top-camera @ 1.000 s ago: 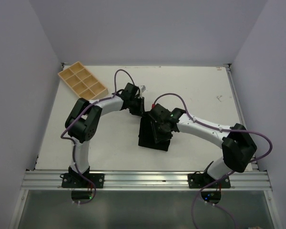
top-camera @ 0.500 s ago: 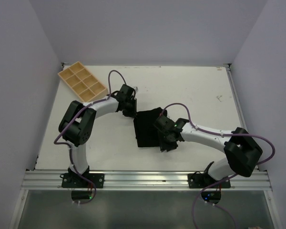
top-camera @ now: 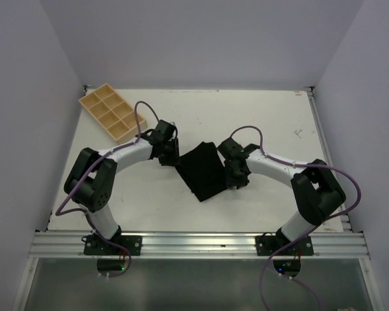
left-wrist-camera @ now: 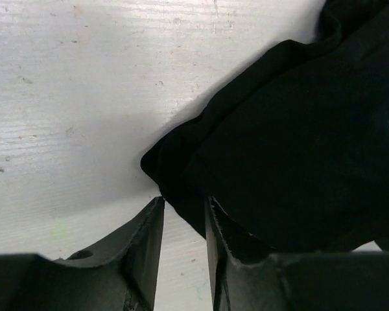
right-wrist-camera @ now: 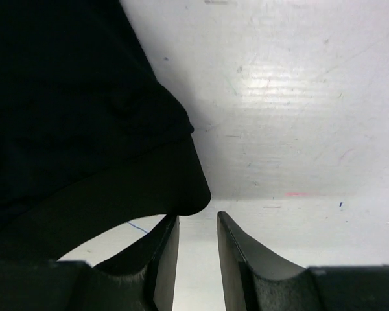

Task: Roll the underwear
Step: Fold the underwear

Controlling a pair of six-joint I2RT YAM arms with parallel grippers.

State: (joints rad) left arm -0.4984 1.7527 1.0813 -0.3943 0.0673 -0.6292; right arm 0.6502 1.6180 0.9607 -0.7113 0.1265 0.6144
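Jaws of the left gripper (left-wrist-camera: 185,206) stand a narrow slot apart, with white board showing between the two fingers and nothing pinched in them. Their tips sit right at the left corner of the underwear (top-camera: 204,170). In the left wrist view the cloth's edge runs across the mouth of the slot and passes behind the right-hand finger, so whether a tip touches the fabric cannot be told. The underwear lies flat as a black, roughly four-sided patch turned corner-on, near the middle of the table (top-camera: 279,116), between the two grippers. A doubled edge shows along the side nearest the left gripper. At its right side, the right gripper (right-wrist-camera: 198,217) also has its jaws slightly parted, with bare table in the gap and nothing held. A rounded lobe of the fabric ends just ahead of its left fingertip, touching or very nearly so. Both arms reach inward with bent elbows, and purple cables (top-camera: 243,129) loop above them. The table is white and scuffed, with small dark specks and a faint pink streak in the right wrist view. Near its back left corner lies a tan tray (top-camera: 111,111) divided into compartments, set askew and well apart from the cloth. Pale walls (top-camera: 201,39) close the table on the left, back and right. A metal rail (top-camera: 194,245) along the near edge carries the arm bases.
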